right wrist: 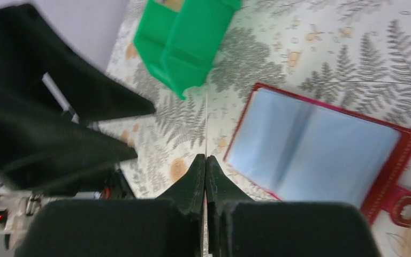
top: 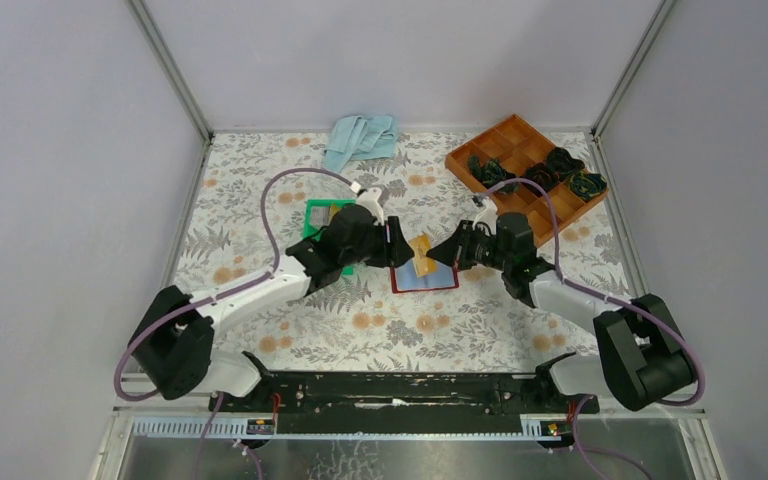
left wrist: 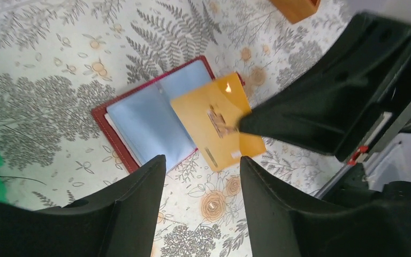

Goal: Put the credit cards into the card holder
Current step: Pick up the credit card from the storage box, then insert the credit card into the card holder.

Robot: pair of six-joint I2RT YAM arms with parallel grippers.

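Over the card holder [left wrist: 144,115], gold card [left wrist: 203,123] pinched in right claw [left wrist: 242,126], left claw [left wrist: 202,163] parted, empty, alongside.

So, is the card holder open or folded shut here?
Open: the card holder lies spread flat, both pale blue inner pages facing up.

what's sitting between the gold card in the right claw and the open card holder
Nothing visible. The right claw pinches the gold card right over the card holder, whose pale blue inside lies open and bare. The left claw is open off to the side, not under the card.
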